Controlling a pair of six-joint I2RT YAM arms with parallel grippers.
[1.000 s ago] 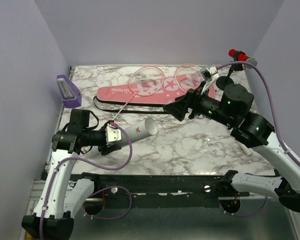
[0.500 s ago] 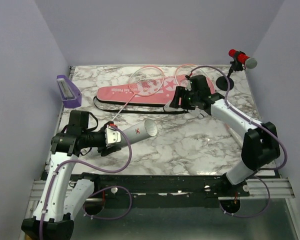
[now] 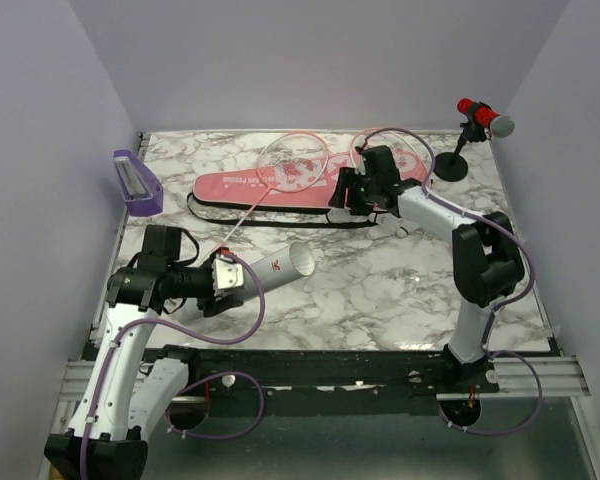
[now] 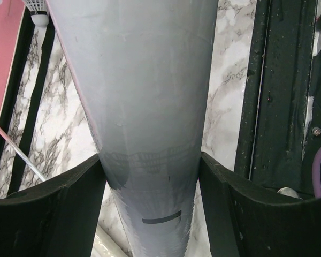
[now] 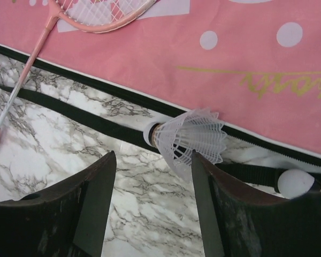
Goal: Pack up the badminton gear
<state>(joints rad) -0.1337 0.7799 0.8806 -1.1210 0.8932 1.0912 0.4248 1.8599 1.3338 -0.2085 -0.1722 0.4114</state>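
Toward the lower left of the top view, the left gripper [image 3: 230, 280] has its jaws clamped on the white tube [image 3: 280, 265], which slants up and right over the marble bench [image 3: 380, 290]. Right of centre, the right gripper [image 3: 342, 192] reaches to the near edge of the pink racket bag [image 3: 250, 185] — its jaws stand apart around the shuttlecock [image 5: 190, 136]. It lies on its side by the bag's black strap [image 5: 85, 120], skirt close to one finger, clear of the other.

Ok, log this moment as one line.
left jaws: shut on tube | right jaws: open, at shuttlecock by bag edge | rackets: heads on bag, unpacked
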